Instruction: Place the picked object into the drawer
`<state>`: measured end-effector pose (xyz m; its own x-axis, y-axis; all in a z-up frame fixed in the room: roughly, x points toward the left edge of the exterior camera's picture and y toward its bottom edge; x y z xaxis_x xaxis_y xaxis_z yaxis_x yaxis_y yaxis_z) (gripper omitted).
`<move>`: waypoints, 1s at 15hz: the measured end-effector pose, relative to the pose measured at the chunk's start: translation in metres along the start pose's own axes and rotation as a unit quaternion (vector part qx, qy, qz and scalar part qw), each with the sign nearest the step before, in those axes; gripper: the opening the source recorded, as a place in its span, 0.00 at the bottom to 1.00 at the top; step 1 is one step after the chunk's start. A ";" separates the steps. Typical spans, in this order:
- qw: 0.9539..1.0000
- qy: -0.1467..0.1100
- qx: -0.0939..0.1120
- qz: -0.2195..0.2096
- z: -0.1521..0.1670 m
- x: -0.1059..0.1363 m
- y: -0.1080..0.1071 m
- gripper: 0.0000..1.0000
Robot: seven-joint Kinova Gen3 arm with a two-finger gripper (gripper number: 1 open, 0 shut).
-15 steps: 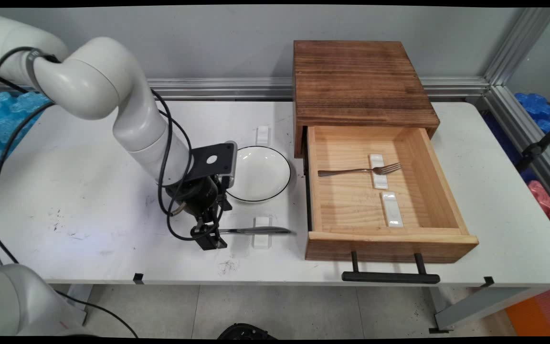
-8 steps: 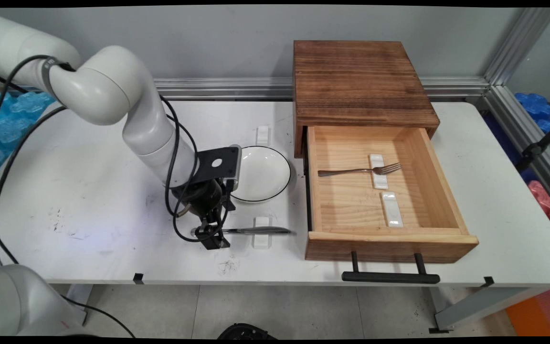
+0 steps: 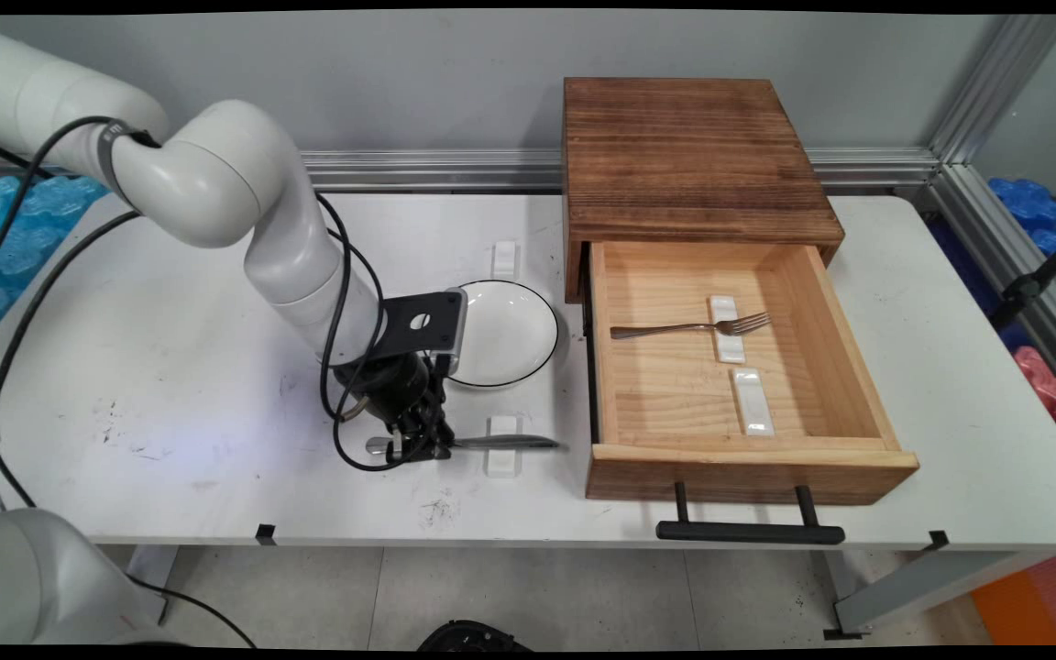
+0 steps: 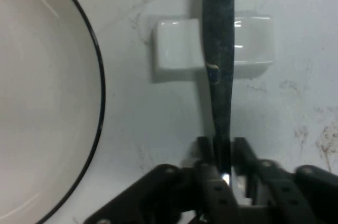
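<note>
Both gripper fingers tight on knife handle, blade across rest.

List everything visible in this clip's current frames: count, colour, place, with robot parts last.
knife: one, silver, across the rest nearest the table's front edge, handle between the fingers
plate: one, white with black rim, left of the drawer
rests on table: two, white, behind and in front of the plate
drawer: one, light wood, open
cabinet: one, dark brown wood
fork: one, silver, in drawer on a rest
rests in drawer: two, white
table: one, white
gripper: one, black, shut on the knife
</note>
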<state>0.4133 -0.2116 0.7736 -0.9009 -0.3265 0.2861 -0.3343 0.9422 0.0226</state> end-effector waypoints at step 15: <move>1.000 -0.006 -0.008 0.016 -0.033 -0.004 -0.004 0.00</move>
<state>0.4271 -0.2116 0.8045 -0.9144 -0.2961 0.2761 -0.2999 0.9535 0.0293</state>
